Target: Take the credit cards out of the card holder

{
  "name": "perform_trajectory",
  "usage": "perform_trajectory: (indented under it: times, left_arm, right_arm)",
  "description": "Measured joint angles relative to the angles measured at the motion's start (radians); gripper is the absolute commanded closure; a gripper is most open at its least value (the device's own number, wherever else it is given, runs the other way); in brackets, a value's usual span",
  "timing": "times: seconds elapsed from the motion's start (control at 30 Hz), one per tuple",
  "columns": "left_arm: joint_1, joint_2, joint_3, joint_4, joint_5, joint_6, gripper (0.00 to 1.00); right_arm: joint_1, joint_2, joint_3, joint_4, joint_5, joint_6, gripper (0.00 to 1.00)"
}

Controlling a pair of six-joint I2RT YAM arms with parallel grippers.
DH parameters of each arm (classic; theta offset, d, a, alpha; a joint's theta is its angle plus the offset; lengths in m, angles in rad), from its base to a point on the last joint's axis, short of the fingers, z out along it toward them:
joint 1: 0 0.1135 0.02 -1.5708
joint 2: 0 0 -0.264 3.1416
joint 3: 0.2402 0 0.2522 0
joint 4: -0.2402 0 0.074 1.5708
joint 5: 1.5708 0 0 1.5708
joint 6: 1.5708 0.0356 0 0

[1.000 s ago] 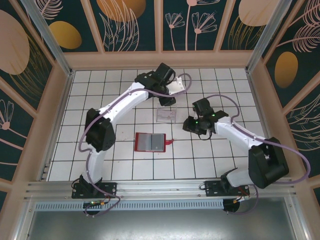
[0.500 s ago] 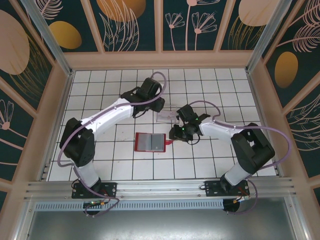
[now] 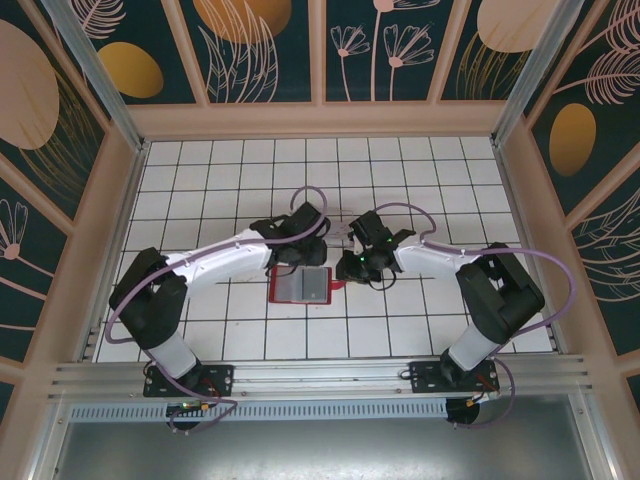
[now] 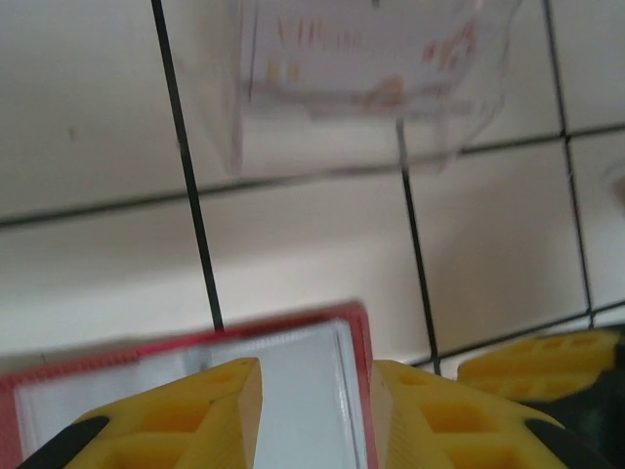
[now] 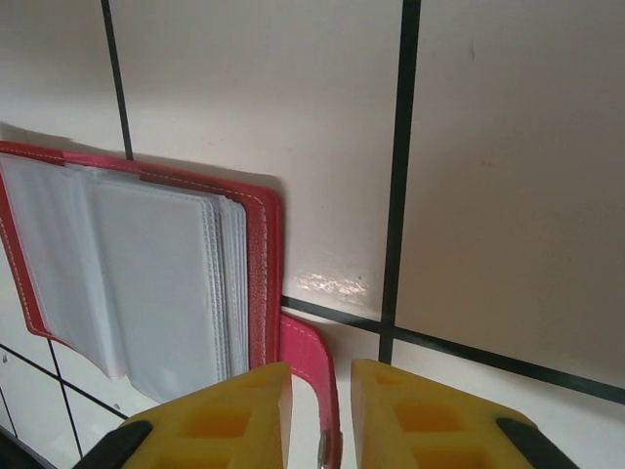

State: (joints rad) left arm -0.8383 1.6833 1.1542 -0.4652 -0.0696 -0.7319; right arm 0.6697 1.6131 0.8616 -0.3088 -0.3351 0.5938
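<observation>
While the card holder (image 3: pixel 300 287) lies opened flat on the white-tiled desk (image 3: pixel 200 190), grey inner face up, both arms bend inward over it. Left of the holder, the left arm (image 3: pixel 215 255) reaches in low across the tiles. The left gripper (image 4: pixel 314 381) hangs over the holder's far edge, near its far right corner. Its jaws are released: the yellow fingers (image 4: pixel 210 410) stand apart with nothing between them, and the holder's red rim and a clear sleeve show through the gap. Just beyond the holder's far edge stands a clear plastic stand (image 4: pixel 361 78), with faint reddish print showing through it. Inside the holder, the stacked clear sleeves (image 5: pixel 146 264) look pale grey-white, and I cannot tell the credit cards apart from them. From the holder's right edge a small red tab (image 5: pixel 311 357) sticks out onto the desk. The right gripper (image 5: pixel 320 376) sits at that tab, its jaws standing close together with the tab running between them. A thin sliver of desk shows beside the tab, and I cannot tell whether they are pinching it. Right of the holder, the right arm (image 3: pixel 440 255) stretches back across the desk.
</observation>
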Motion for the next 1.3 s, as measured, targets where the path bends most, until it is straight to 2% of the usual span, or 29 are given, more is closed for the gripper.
perform_trajectory:
  times: [0.27,0.8,0.93,1.13,1.3]
  left_arm:
    - [-0.072,0.109,-0.003,-0.035,-0.029,-0.068,0.59]
    - [-0.079,0.166,-0.004,-0.036,-0.045,-0.093,0.55]
    - [-0.080,0.170,-0.004,-0.036,-0.048,-0.093,0.59]
    - [-0.081,0.172,-0.005,-0.036,-0.067,-0.103,0.80]
    - [-0.081,0.168,-0.006,-0.039,-0.085,-0.103,0.82]
  right_arm:
    - [0.000,0.000,-0.009,0.002,0.000,0.000,0.78]
    - [0.000,0.000,-0.020,0.015,0.000,0.000,0.79]
    - [0.000,0.000,-0.023,0.016,0.000,0.003,0.80]
    - [0.000,0.000,-0.023,0.015,0.001,0.014,0.84]
    - [0.000,0.000,-0.027,0.015,0.005,0.016,0.90]
